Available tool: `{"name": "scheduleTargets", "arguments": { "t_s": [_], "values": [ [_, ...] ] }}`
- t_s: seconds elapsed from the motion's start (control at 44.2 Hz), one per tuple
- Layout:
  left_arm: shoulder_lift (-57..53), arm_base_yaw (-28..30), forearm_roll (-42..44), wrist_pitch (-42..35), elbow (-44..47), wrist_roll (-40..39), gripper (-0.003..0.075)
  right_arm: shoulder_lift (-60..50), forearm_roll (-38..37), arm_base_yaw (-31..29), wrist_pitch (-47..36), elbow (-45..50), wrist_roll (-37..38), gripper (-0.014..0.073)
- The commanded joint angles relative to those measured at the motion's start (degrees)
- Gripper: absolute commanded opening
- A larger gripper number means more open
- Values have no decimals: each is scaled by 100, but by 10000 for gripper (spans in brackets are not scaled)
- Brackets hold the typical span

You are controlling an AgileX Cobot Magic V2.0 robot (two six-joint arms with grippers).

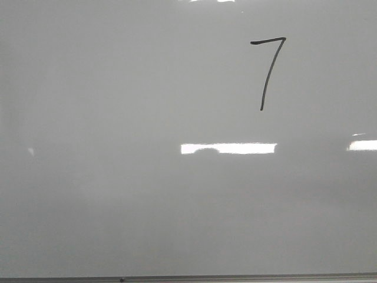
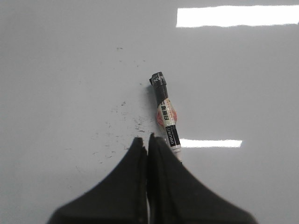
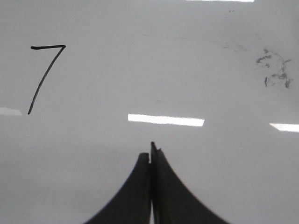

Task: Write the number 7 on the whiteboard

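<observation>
Black number 7 [image 3: 46,77] on whiteboard [image 3: 140,70], well apart from closed, empty right gripper [image 3: 151,151].

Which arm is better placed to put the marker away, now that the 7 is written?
Left, probably. The marker lies on the whiteboard just beyond the left gripper, whose fingers are closed. The right gripper, also closed, faces only bare board, a smudge and the number 7.

The number 7 [image 1: 268,71] is sitting on the whiteboard [image 1: 118,206] toward its far right part in the front view, well apart from the frame edge [image 1: 188,278] running along the near side. In the left wrist view a marker [image 2: 166,112] is lying flat on the board just beyond the left gripper [image 2: 148,140], beside scattered ink specks [image 2: 117,130]. In the right wrist view a smudge [image 3: 275,70] is lying well apart from the digit, on the other side of the right gripper [image 3: 151,154].
</observation>
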Motion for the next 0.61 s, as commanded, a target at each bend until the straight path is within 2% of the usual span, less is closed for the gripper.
{"name": "scheduleTargets", "arguments": {
  "t_s": [0.0, 0.588],
  "values": [
    [-70, -13, -60, -475, 66, -37, -21, -106, 5, -29, -484, -7, 45, -68],
    [-70, -13, -60, -475, 66, -37, -20, -111, 5, -29, -519, -7, 45, -68]
  ]
}}
